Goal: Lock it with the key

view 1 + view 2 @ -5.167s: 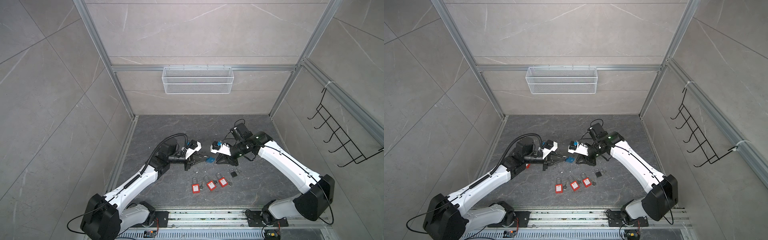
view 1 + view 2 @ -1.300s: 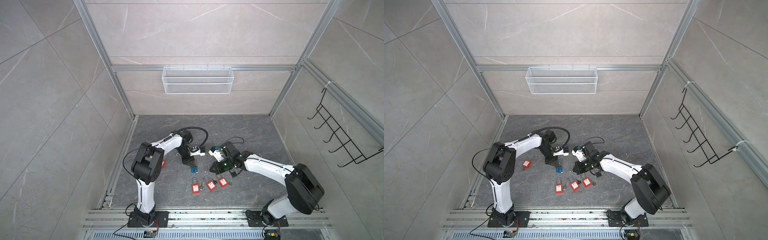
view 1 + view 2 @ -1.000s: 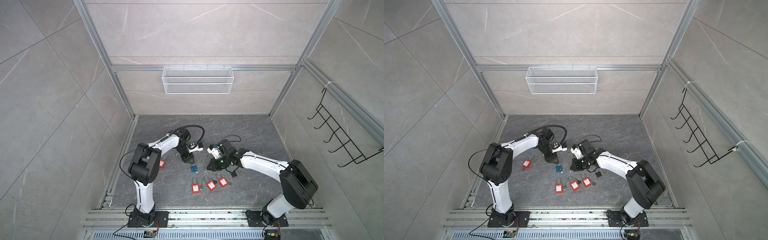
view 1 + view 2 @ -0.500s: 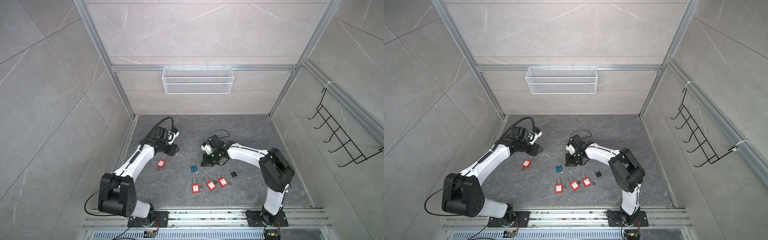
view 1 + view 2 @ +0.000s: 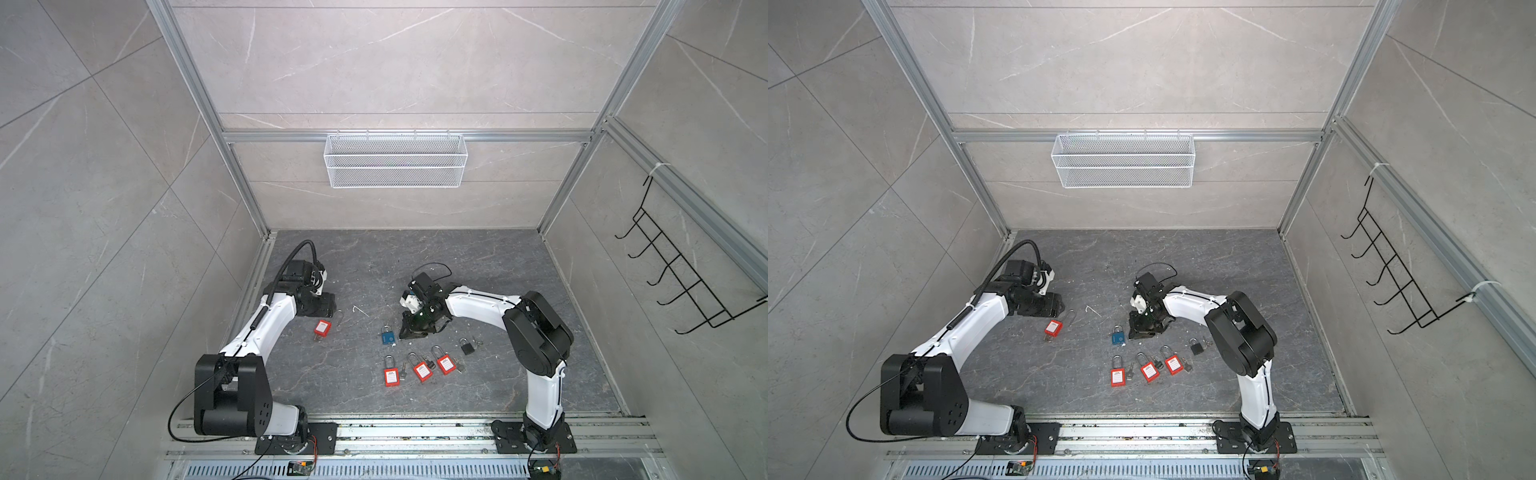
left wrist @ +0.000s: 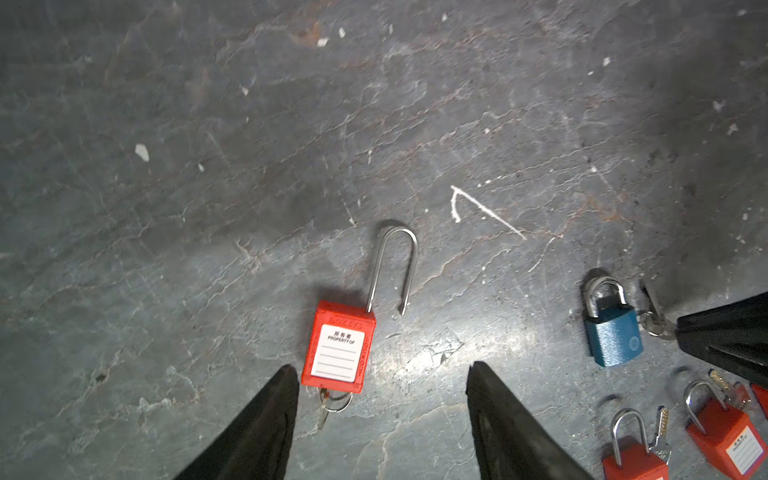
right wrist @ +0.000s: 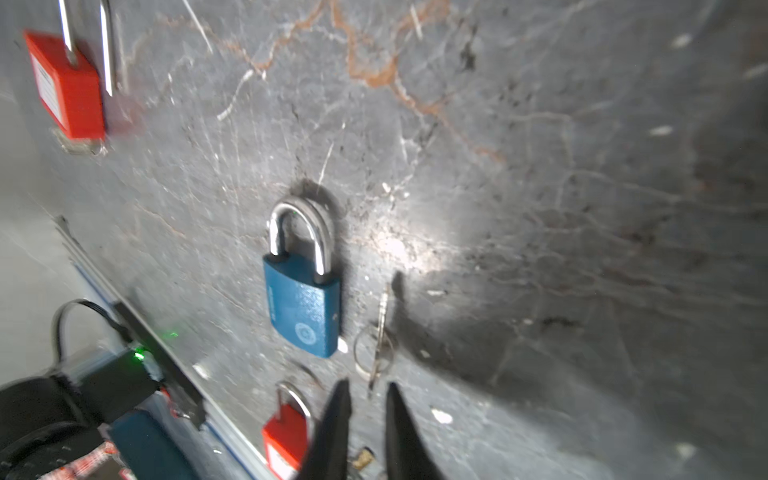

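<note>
The blue padlock (image 5: 388, 334) (image 5: 1118, 336) lies flat on the grey tabletop (image 5: 415, 257) near the middle. In the right wrist view both legs of its shackle sit down in the body (image 7: 303, 307). Its key (image 7: 380, 332) lies loose on a ring just to the right of the padlock, not in the keyhole.

The right jaws point down at the tabletop just right of the blue padlock. They stand a narrow gap apart with nothing between them, their tips close to the key ring but not on it.

The left jaws hover low over the left part of the tabletop, spread wide and holding nothing. Just beyond their tips lies a red padlock (image 6: 338, 353) (image 5: 322, 328) with its long shackle sprung open and a key (image 6: 330, 405) in its base.

Nearer the front edge, three more red padlocks (image 5: 422, 370) lie in a row, each with a key beside it. A small black padlock (image 5: 466, 347) rests to their right. A white wire basket (image 5: 395, 160) hangs on the far wall and a black hook rack (image 5: 685, 274) on the right wall.
</note>
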`<state>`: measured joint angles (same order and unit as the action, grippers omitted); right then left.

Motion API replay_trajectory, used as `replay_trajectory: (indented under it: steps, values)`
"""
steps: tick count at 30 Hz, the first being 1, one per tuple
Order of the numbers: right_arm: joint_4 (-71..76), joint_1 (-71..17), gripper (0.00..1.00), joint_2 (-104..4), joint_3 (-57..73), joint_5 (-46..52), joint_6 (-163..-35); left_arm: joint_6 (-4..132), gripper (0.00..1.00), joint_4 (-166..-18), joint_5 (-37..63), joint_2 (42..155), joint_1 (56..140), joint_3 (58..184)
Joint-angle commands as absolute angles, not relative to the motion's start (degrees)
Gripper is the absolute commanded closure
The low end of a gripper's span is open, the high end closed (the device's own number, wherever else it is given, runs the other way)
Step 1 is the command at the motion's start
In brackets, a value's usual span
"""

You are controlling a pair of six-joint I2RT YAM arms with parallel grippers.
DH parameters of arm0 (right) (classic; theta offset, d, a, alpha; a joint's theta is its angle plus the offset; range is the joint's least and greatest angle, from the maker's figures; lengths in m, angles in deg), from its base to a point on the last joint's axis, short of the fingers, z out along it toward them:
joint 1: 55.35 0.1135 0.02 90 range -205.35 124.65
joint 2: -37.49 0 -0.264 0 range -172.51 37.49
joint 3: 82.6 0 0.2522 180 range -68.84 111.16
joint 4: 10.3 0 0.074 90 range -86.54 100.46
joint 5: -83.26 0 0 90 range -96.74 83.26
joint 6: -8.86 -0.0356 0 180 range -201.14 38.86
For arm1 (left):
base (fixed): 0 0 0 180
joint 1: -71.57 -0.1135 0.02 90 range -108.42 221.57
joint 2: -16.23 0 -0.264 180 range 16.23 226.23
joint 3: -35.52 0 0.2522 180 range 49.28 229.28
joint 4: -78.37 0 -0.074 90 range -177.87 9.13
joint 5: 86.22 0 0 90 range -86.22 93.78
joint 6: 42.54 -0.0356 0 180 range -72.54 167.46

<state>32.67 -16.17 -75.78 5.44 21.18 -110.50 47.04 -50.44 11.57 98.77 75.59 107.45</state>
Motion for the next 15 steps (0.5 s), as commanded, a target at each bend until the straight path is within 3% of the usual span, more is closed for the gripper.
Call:
replay_trajectory:
  steps: [1, 5, 15]
  values:
    - [34.4, -15.8, 0.66, -73.6, 6.1, 18.3, -110.7, 48.9, 0.32, -46.4, 10.4, 100.7, 74.3, 109.4]
    - [33.9, -15.8, 0.57, -70.5, 5.3, 16.6, -110.7, 47.9, 0.31, -45.1, 8.6, 103.0, 73.3, 109.9]
    - [34.1, -15.8, 0.51, -63.8, 1.8, 11.2, -110.6, 49.4, 0.3, -45.3, 8.2, 110.3, 73.0, 111.2]
